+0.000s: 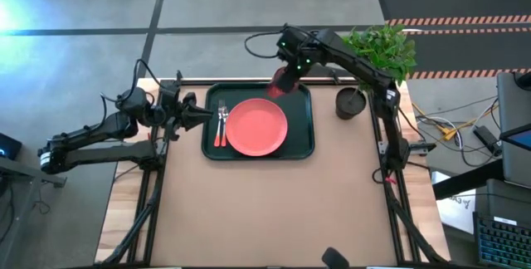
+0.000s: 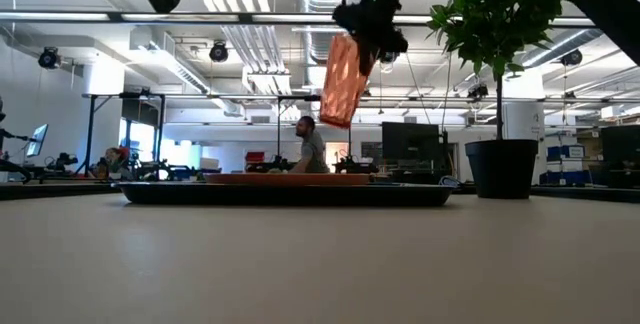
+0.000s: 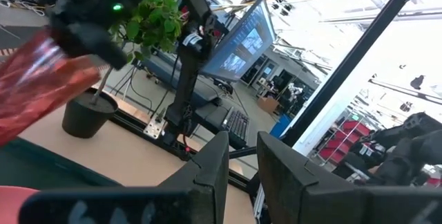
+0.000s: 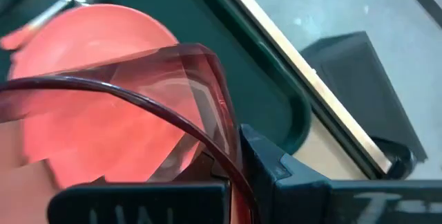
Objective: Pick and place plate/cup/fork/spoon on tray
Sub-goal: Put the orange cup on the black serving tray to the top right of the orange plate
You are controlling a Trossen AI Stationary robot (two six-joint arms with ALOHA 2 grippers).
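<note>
The dark green tray (image 1: pixel 303 149) lies at the table's far middle. The coral plate (image 1: pixel 256 127) lies flat on it, with the fork (image 1: pixel 222 122) and the spoon (image 1: pixel 217 132) side by side on the tray left of the plate. My right gripper (image 1: pixel 286 76) is shut on the red ribbed cup (image 2: pixel 341 79) above the tray's far right corner. My left gripper (image 1: pixel 202 118) hovers level at the tray's left edge, empty, its fingers almost together (image 3: pixel 242 172). My right gripper holds the cup by its rim wall (image 4: pixel 219 124), with one finger (image 4: pixel 276 172) outside the wall; the other finger is hidden by the cup. The fingers come from above, slanting down. The cup hangs tilted below them, base lowest (image 2: pixel 336 119), clear of the tray.
A dark plant pot (image 1: pixel 350 103) with a leafy green plant (image 1: pixel 383 46) stands just right of the tray, close to my right arm. Bare wooden table (image 1: pixel 265 211) lies toward the near edge. A person shows in the room far behind the table (image 2: pixel 312 146).
</note>
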